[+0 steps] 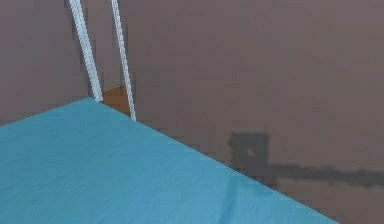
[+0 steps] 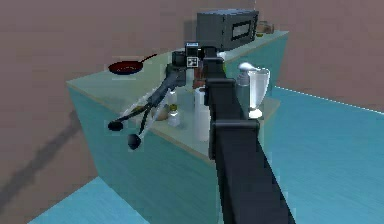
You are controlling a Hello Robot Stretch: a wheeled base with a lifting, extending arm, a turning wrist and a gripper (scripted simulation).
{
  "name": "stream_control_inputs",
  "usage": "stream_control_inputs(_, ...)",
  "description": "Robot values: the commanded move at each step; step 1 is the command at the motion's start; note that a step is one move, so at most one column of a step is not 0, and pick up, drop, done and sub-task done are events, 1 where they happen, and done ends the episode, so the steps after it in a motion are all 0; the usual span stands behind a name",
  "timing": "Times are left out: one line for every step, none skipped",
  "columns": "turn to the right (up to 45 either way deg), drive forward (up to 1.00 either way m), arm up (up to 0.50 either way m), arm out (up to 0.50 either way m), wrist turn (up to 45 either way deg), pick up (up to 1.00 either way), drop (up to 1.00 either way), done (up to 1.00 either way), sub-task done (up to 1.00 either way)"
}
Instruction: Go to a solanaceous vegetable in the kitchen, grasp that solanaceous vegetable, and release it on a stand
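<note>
In the arm side view my dark arm [image 2: 235, 140] rises from the bottom edge toward a teal counter [image 2: 120, 100]. Two white marked squares [image 2: 192, 60] stand at its far end. The gripper [image 2: 126, 134] slants down and left from them, its thin fingers ending in dark pads [image 2: 134, 143] in front of the counter's near face. It holds nothing. A few small pale things [image 2: 176, 108] stand on the counter beside the gripper's body, too small to name.
On the counter are a dark pan with a red inside [image 2: 125, 68], a dark boxy appliance [image 2: 228, 24] and a clear glass vessel [image 2: 256, 82]. The forward view has a teal surface [image 1: 90, 170], a brown wall [image 1: 260, 60] and two thin white poles [image 1: 85, 50].
</note>
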Motion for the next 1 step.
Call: stream_control_inputs(0.0, 0.00, 0.00, 0.00, 45.0, 0.00, 0.00, 0.00, 0.00)
